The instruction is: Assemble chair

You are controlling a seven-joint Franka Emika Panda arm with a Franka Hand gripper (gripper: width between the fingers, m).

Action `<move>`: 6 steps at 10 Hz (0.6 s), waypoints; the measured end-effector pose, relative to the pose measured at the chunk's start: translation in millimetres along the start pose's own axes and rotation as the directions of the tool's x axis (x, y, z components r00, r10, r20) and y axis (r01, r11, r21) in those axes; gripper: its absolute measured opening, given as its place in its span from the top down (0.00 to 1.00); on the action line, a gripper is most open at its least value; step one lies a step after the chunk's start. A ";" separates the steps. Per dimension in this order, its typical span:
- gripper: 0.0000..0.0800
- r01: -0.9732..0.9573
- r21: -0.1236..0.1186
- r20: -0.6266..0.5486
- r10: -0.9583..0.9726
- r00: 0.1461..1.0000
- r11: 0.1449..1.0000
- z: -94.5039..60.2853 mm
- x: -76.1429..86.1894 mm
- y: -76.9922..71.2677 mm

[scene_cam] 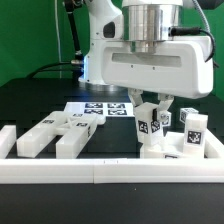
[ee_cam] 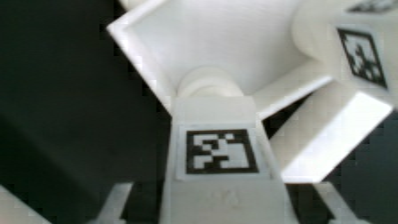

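My gripper [scene_cam: 152, 108] is shut on a white chair bar [scene_cam: 150, 122] with a black-and-white tag and holds it upright over the chair parts at the exterior view's right. In the wrist view the bar [ee_cam: 219, 150] runs between my fingers [ee_cam: 121, 205]. Its far end meets a round peg [ee_cam: 205, 80] on the flat white plate [ee_cam: 187, 35]. Another tagged chair part [scene_cam: 190, 126] stands just right of the held bar. The plate [scene_cam: 165, 150] lies under them against the front rail.
One loose two-pronged white chair part lies at the exterior view's left. The marker board [scene_cam: 100, 109] lies behind it. A long white border rail [scene_cam: 100, 172] runs along the front, and a short one [scene_cam: 6, 140] stands at the left end.
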State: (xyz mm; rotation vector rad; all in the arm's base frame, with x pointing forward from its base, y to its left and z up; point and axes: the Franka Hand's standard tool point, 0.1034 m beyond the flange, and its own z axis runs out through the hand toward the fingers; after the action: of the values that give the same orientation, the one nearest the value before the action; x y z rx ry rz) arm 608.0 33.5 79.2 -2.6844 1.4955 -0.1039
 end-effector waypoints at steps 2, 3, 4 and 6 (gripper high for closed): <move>0.64 -0.176 0.010 -0.005 0.176 0.984 0.984 0.2 -0.9 -0.9; 0.64 -0.270 0.011 -0.002 0.270 0.963 0.963 0.2 -1.7 -1.2; 0.64 -0.351 0.013 0.001 0.351 0.936 0.936 0.3 -2.5 -1.6; 0.64 -0.466 0.016 0.006 0.466 0.885 0.885 0.5 -3.5 -2.6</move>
State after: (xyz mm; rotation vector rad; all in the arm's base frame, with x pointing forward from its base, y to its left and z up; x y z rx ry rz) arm 608.5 37.8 78.8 -2.2252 2.0755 -0.0854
